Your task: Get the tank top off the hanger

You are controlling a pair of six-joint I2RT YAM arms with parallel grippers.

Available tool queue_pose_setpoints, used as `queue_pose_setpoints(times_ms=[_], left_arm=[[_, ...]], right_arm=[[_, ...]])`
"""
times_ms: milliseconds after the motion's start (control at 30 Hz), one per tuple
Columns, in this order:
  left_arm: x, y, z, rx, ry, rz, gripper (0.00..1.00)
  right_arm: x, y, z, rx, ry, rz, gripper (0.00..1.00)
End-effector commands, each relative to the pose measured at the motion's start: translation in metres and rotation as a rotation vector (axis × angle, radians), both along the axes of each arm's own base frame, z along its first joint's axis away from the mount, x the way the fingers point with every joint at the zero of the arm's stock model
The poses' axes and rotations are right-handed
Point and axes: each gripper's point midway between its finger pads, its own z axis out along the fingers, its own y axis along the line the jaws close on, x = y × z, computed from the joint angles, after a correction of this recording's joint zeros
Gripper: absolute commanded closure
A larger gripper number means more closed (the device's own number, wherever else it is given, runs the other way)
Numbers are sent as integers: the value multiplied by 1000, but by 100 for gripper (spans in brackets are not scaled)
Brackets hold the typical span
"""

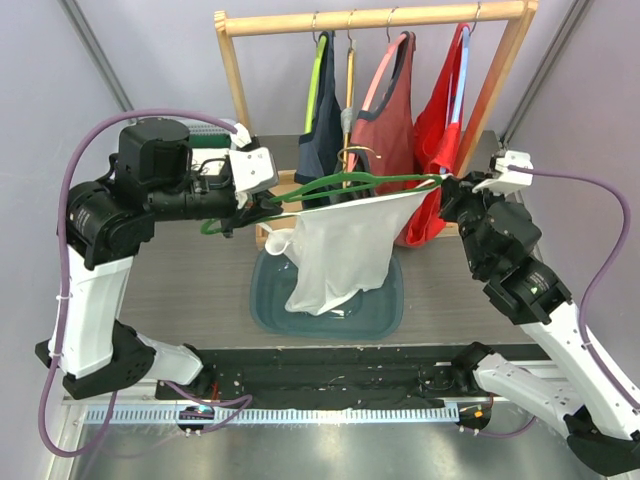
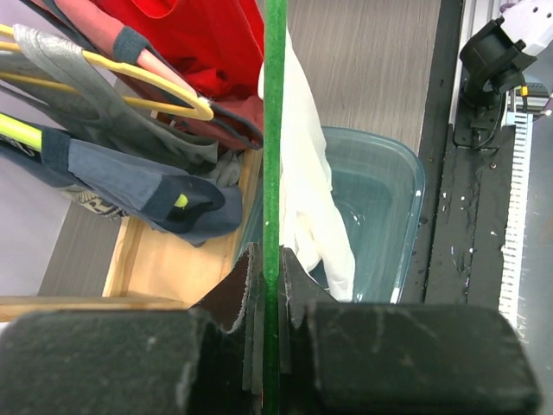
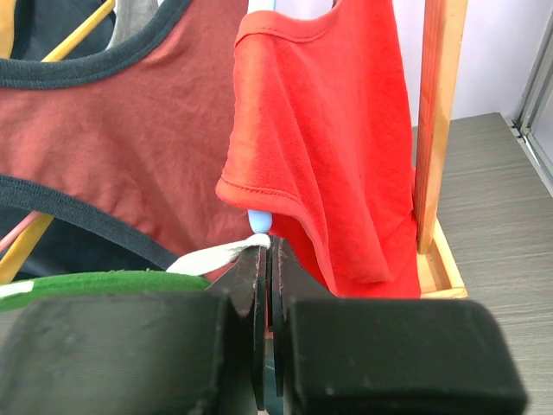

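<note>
A white tank top (image 1: 340,250) hangs from a green hanger (image 1: 345,184) held level in front of the wooden rack, over a teal bin (image 1: 385,310). My left gripper (image 1: 268,203) is shut on the hanger's left end; in the left wrist view the green bar (image 2: 274,130) runs between its closed fingers, with the white top (image 2: 307,190) beside it. My right gripper (image 1: 447,182) is shut on the top's white strap (image 3: 216,256) at the hanger's right end (image 3: 95,283).
The wooden rack (image 1: 370,20) behind holds a navy top (image 1: 322,120), a rust-red top (image 1: 385,120) and a bright red top (image 1: 440,110) on their hangers. The red top (image 3: 328,147) hangs just beyond my right fingers, next to the rack post (image 3: 436,121).
</note>
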Motion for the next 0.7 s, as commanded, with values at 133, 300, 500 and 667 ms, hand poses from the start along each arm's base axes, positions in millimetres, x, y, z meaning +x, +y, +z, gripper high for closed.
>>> queue_pose_setpoints(times_ms=[133,300,500,667], left_arm=[[-21,13,18,-44,-33,-8,100],[-13,3,37,-128,-16,26,100],[3,-3,35,-124,-21,57,100],[16,-11,18,-82,-7,62,100]], right_arm=[[-7,-9,9,4,-18,-17,98],[-2,30,-15,-39,69,165,41],[-19,46,-21,-91,81,316,7],[-54,41,5,-137,-21,417,4]])
